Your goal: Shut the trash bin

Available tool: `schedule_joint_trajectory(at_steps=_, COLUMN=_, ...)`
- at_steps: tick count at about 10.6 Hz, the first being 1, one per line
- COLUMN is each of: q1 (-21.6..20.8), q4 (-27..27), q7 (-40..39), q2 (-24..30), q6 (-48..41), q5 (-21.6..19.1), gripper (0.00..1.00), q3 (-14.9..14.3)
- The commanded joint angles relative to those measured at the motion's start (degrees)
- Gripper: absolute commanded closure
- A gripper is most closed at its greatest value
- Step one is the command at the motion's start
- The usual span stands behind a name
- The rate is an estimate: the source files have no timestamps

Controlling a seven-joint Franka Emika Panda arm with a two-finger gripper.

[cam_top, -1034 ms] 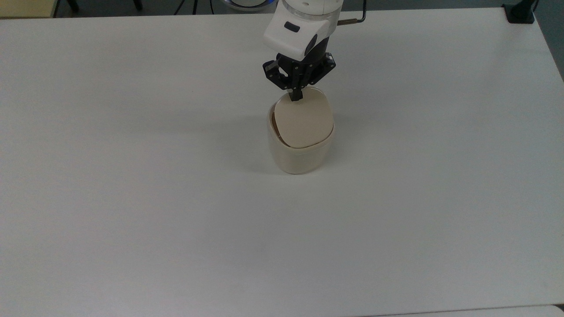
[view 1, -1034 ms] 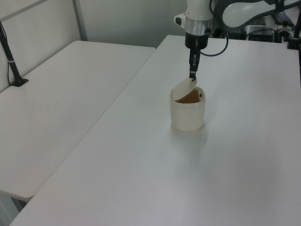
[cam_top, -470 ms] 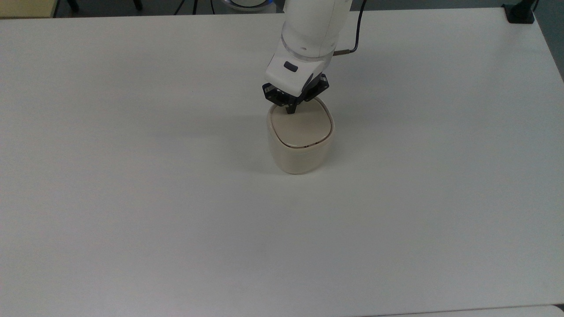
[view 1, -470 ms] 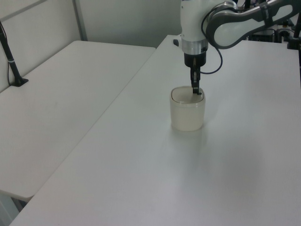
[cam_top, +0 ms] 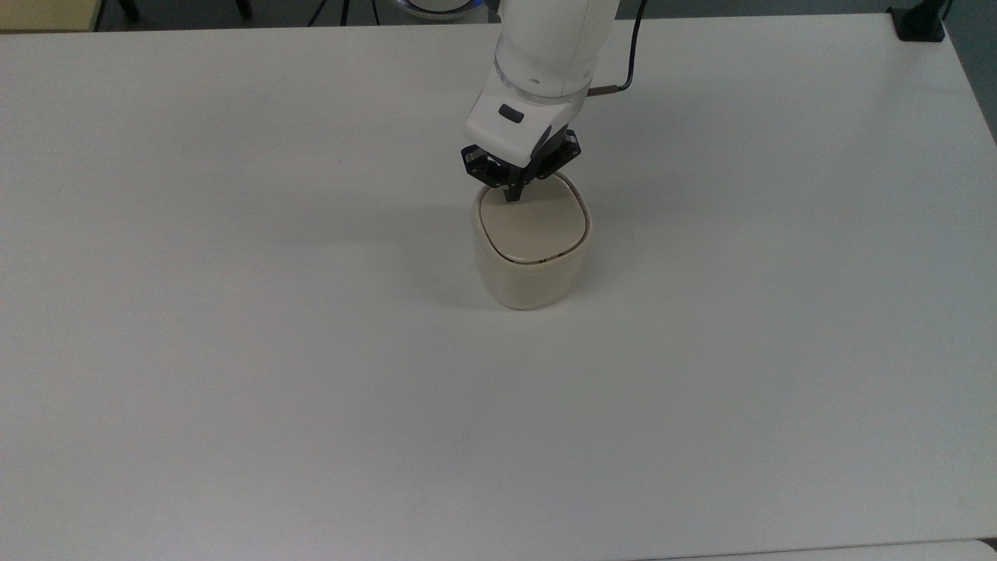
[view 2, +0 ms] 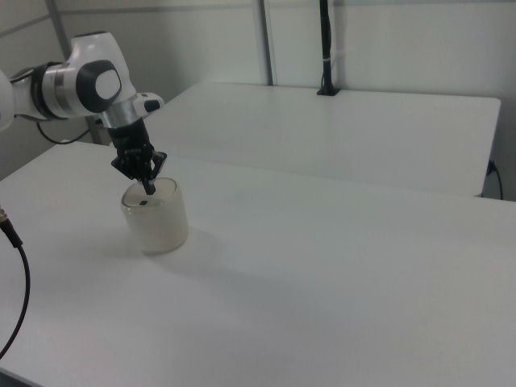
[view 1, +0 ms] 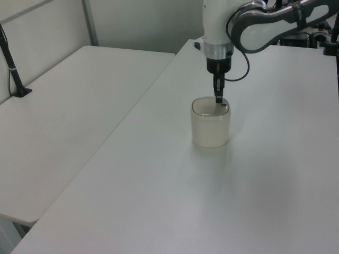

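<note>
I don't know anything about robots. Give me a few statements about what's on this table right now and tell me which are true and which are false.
1. The bin's lid lies flat in the rim. True.
2. The end effector is right over the lid, near its edge. True.
3. The bin lies tipped on its side. False: it stands upright on the table.
4. The end effector's fingers are spread wide apart. False: they are shut together into one narrow tip.
5. A black cable runs off the arm. True.
6. Several bins stand on the table. False: there is just one.
</note>
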State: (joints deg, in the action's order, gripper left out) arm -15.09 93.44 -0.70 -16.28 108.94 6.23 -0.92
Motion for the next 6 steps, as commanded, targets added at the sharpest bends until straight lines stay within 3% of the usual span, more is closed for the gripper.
schedule_joint_trajectory(at_steps=1, q1=0.5, q4=0.78, q7=0.35, q2=7.37, q6=-6.61, q5=0.01, gripper=0.98, q3=-1.1)
schedule_joint_trajectory(at_steps=3, q1=3.65, q4=0.86, q7=2.36, q2=12.56, q6=-11.97, q5=0.01, gripper=0.97, q3=-1.1)
schedule_joint_trajectory(at_steps=6, q1=7.87, q4=1.22, q7=2.46, q2=17.5, q6=-16.46, q5=-0.08, gripper=0.87, q3=-1.1)
